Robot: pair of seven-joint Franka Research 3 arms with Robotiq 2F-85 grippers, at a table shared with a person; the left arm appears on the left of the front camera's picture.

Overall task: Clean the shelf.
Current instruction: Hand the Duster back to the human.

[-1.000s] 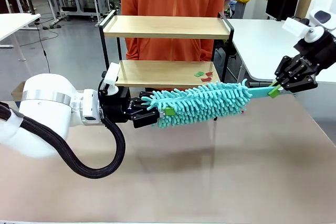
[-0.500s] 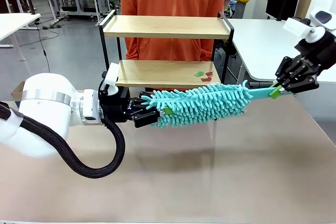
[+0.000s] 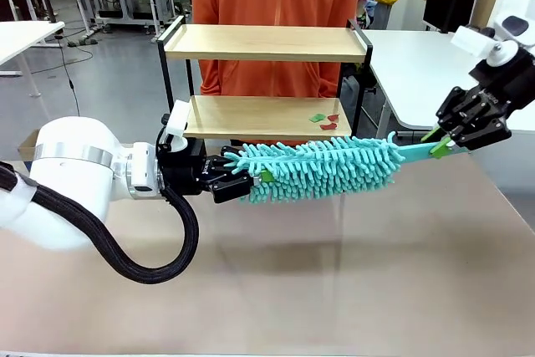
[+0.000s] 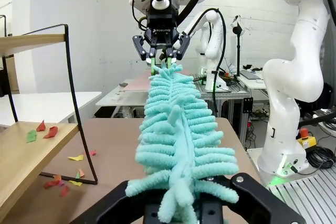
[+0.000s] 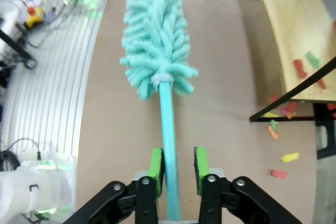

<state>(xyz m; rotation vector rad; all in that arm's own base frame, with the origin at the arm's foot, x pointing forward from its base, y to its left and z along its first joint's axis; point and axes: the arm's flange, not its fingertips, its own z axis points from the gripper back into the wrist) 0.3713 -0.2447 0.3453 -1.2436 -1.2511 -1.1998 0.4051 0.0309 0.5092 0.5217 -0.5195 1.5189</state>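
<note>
Robotics lab, white worktables (image 3: 435, 64), further robot arms (image 4: 294, 72), cabling, concrete floor (image 3: 109, 73)

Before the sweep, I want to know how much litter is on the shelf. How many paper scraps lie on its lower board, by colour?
Red paper scraps: 2
Green paper scraps: 1
Total on the lower board of the light wooden, black-framed two-tier shelf: 3

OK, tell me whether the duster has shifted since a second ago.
Barely. The duster sits about where it was against the shelf; only the right hand has opened around its handle.
</note>
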